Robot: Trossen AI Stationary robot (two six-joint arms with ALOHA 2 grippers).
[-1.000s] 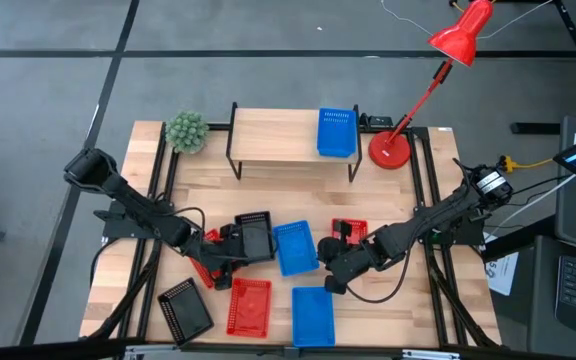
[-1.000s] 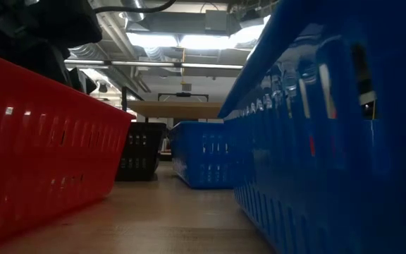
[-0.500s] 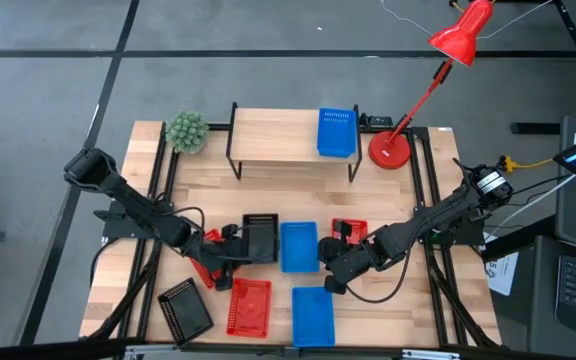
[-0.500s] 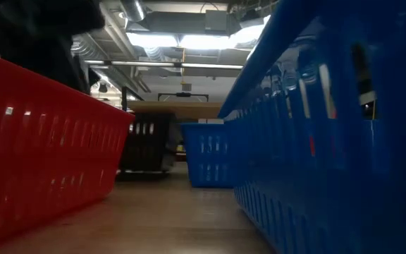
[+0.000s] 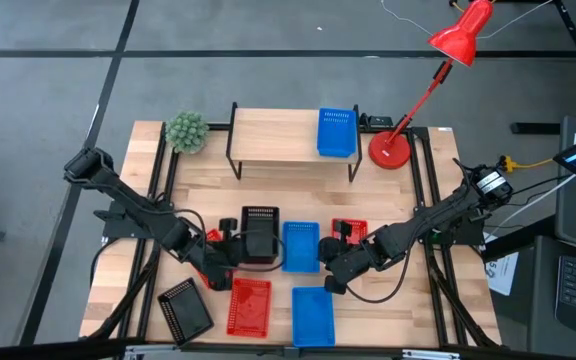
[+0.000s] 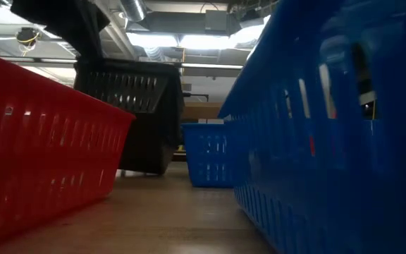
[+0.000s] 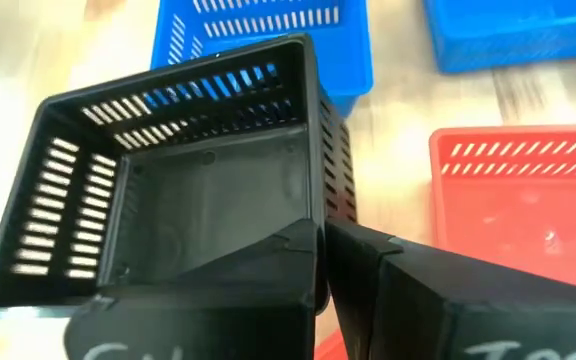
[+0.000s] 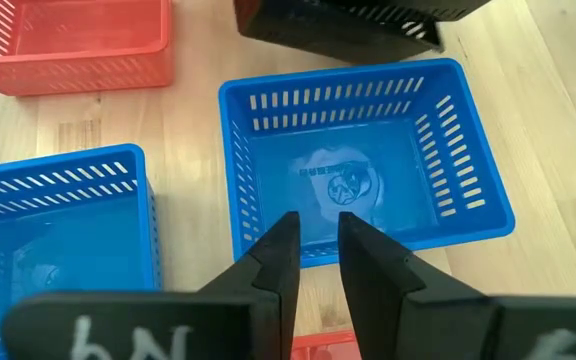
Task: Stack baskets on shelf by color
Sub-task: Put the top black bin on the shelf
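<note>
My left gripper (image 5: 233, 246) is shut on a black basket (image 5: 259, 232) at mid-table, which hangs tipped up in the low view (image 6: 136, 116). My right gripper (image 5: 330, 262) hangs over the near wall of a blue basket (image 8: 353, 170), its fingers a narrow gap apart. I cannot tell whether they touch it. A red basket (image 5: 349, 230) lies behind the right gripper. The shelf (image 5: 278, 135) stands at the far side and carries one blue basket (image 5: 336, 132) on its right end. My left gripper holds the black basket by a side wall near its corner (image 7: 320, 205), one finger inside and one outside. The fingers come from the table's left, slanting down. The basket is tilted, its held side raised and its lower edge (image 6: 143, 169) clear of the table top.
A red basket (image 5: 249, 305), a blue basket (image 5: 312, 315) and a black basket (image 5: 185, 310) lie along the near edge. A small green plant (image 5: 187, 131) stands left of the shelf and a red desk lamp (image 5: 390, 149) to its right.
My left gripper has risen and moved a little toward the far edge. The black basket has tipped up from lying flat. The blue basket under my right gripper has turned from askew to square with the table edge.
</note>
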